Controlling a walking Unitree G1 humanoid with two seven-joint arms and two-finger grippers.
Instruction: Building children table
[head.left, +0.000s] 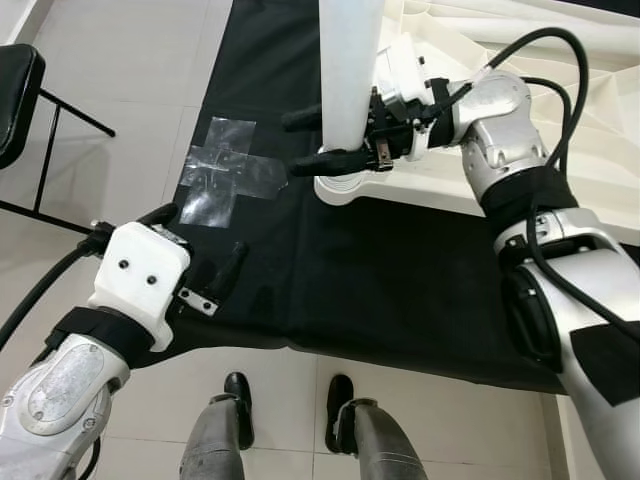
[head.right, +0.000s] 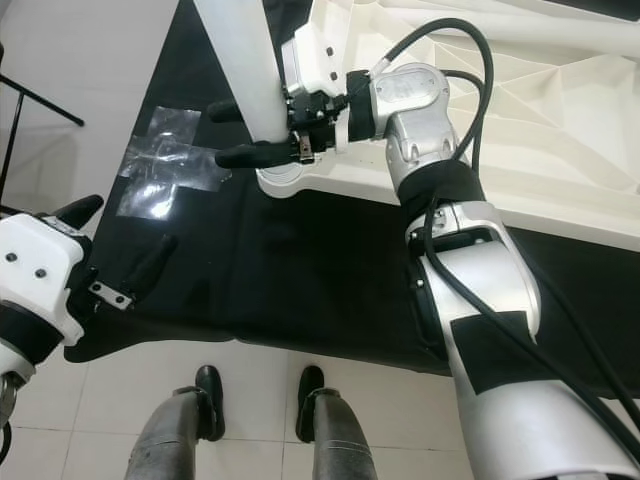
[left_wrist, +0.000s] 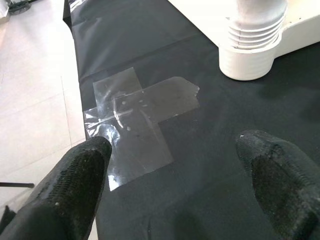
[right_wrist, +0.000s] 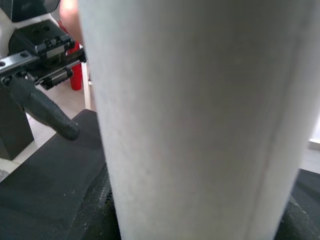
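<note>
A white table leg (head.left: 350, 70) stands upright in the ribbed corner socket (head.left: 345, 185) of the white tabletop (head.left: 520, 60), which lies upside down on a black mat (head.left: 400, 280). My right gripper (head.left: 290, 145) is shut on the leg, one black finger behind it and one in front. In the right wrist view the leg (right_wrist: 200, 115) stands close between the fingers. My left gripper (head.left: 200, 245) hovers open and empty above the mat's near left corner, well short of the leg. From the left wrist view the socket is beyond its fingers (left_wrist: 75, 185).
A cross of clear tape (head.left: 225, 170) is stuck to the mat near its left edge. A black chair (head.left: 15, 95) stands on the tiled floor at far left. My feet (head.left: 237, 400) are at the mat's near edge.
</note>
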